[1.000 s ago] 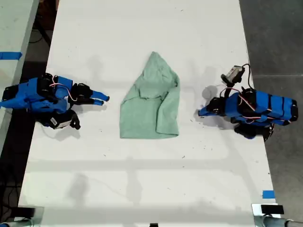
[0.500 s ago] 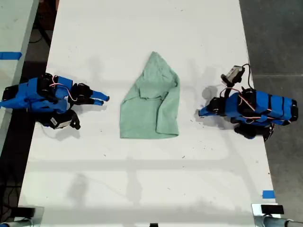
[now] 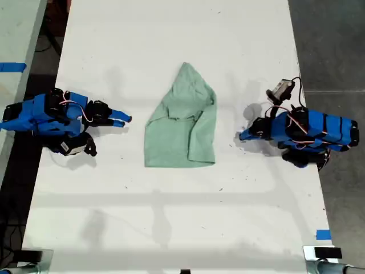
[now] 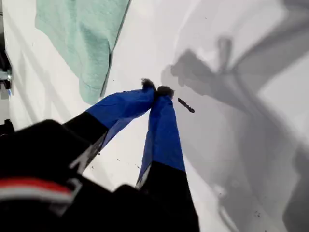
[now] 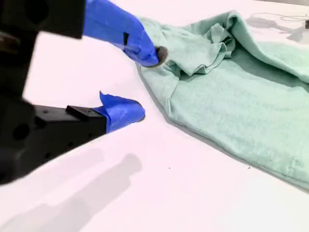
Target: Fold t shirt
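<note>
The t shirt [image 3: 183, 121] lies mid-table, sides already folded in, a final fold apparently left. My first gripper [image 3: 242, 136], pressed together and empty, waits at the exterior view's right; my second gripper [image 3: 125, 120], spread, at its left

Soft, matt cloth on the t shirt [image 3: 183, 123], rumpled into creases where it is folded. It lies on the table [image 3: 171, 228], smooth, white and faintly shiny, speckled with dark flecks. My second gripper [image 5: 145, 83] shows hard blue plastic fingers [image 5: 120, 110] on matt black plastic.
</note>
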Robot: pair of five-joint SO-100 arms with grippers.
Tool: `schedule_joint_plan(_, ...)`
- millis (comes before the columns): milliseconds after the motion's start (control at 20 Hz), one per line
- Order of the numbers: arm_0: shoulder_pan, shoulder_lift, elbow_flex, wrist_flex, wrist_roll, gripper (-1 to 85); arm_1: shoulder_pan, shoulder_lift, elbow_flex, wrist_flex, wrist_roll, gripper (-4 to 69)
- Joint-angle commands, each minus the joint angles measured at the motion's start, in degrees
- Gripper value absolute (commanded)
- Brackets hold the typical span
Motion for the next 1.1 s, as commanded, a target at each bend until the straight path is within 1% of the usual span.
schedule_joint_plan(0,0.4,0.4,0.5,-0.5,0.2,14.7,0.2,0.9,3.3,0.1,-0.4,1.1)
schedule_joint_plan(1050,0.4,0.4,0.5,-0.5,0.2,14.7,0.0,0.9,3.3,0.1,-0.4,0.2)
